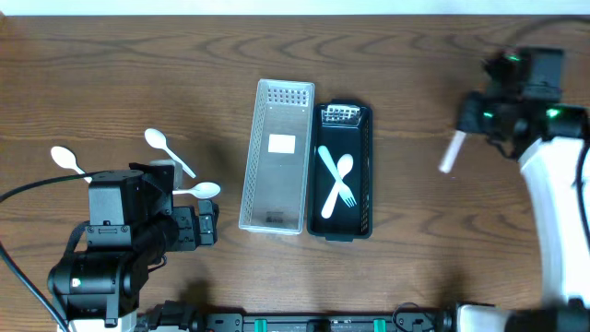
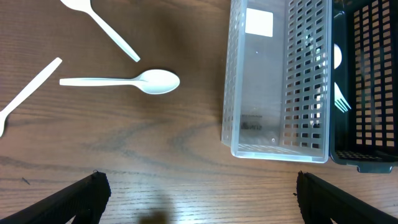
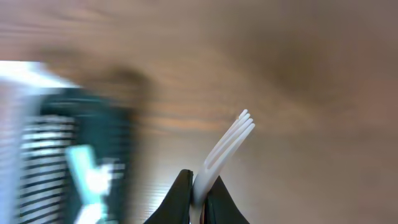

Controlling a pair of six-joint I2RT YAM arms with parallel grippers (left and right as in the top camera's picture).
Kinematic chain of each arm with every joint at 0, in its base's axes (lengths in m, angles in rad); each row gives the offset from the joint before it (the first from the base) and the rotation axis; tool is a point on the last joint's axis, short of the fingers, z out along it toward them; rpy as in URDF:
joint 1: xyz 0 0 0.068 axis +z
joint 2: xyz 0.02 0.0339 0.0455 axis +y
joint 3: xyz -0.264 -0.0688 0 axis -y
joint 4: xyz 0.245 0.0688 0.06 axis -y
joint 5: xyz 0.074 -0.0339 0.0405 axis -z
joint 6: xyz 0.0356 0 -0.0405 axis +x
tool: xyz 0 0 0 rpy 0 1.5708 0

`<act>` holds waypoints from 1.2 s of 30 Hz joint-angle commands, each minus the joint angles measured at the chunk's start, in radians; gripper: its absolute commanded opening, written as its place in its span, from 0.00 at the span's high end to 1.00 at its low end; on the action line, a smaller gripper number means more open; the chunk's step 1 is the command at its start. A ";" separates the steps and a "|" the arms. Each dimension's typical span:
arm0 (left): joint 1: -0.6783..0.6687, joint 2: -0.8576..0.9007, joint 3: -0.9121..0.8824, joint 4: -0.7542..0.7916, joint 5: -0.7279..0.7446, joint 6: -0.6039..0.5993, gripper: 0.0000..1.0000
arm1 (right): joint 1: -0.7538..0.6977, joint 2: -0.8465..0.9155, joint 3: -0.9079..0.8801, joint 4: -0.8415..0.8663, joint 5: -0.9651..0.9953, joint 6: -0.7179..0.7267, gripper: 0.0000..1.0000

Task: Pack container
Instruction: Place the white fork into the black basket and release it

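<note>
A white plastic fork [image 3: 227, 143] is pinched by its handle in the closed right tool [image 3: 198, 193], tines pointing away from the fingers, well to the right of the two baskets in the middle of the wooden surface [image 1: 111, 74]. The black basket [image 1: 366, 166] already holds two white utensils [image 1: 336, 180] lying crossed. The clear basket [image 1: 251, 175] touching it on the left looks empty except for a label on its floor.

The hold looks like the main risk. The fingers grip only a narrow strip of smooth plastic, and most of the fork hangs free beyond them, so a quick swing could twist it in the grip or shake it loose over the bare wood. The right wrist view is blurred, so how firm the hold is cannot be judged. A tilted fork could catch the black basket's slotted wall, or land on the crossed pair and come to rest against the rim.

At the lower left, the left tool [image 2: 199, 190] stands wide open and holds nothing, with three spoons [image 2: 152, 81] lying on the surface near it.
</note>
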 commanded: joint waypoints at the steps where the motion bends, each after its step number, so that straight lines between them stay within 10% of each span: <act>1: -0.002 -0.001 0.013 -0.002 -0.002 0.006 0.02 | 0.162 -0.034 0.028 -0.013 0.028 0.114 0.99; 21: -0.002 -0.001 0.013 -0.002 -0.002 0.006 0.02 | 0.482 0.482 0.028 0.096 0.034 0.194 0.99; 23: -0.002 -0.001 0.013 -0.002 -0.002 0.006 0.02 | 0.482 0.517 0.028 0.096 0.037 0.169 0.92; 25: -0.002 -0.001 0.013 -0.002 -0.002 0.006 0.02 | 0.482 0.536 0.028 0.089 0.037 0.149 0.63; 36: -0.002 -0.001 0.013 -0.002 -0.002 0.006 0.02 | 0.450 0.388 0.140 -0.031 0.042 0.027 0.54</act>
